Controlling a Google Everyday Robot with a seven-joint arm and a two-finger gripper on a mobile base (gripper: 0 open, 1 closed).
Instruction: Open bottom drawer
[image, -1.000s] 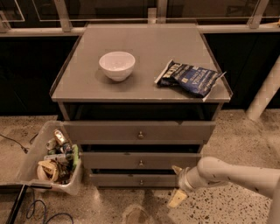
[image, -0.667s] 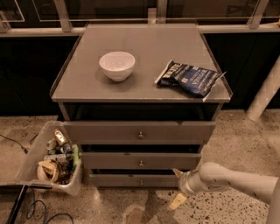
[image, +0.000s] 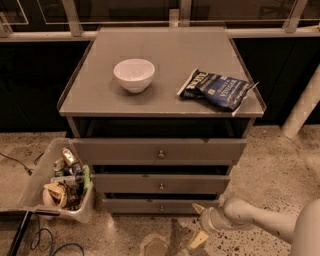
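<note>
The gripper (image: 197, 224) is hovering low over the speckled floor (image: 125, 235), its jaws standing released and spread, gripping nothing. The bottom drawer (image: 145, 204) is sitting just left of and slightly above the jaws, with its knob (image: 161, 208) apart from them. Bare floor is lying open to their left, and a bin (image: 36, 176) is standing well beyond it.

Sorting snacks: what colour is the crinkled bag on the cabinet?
Crinkled bag: dark blue, white lettering, camera view; gripper low, right of the bottom drawer.
</note>
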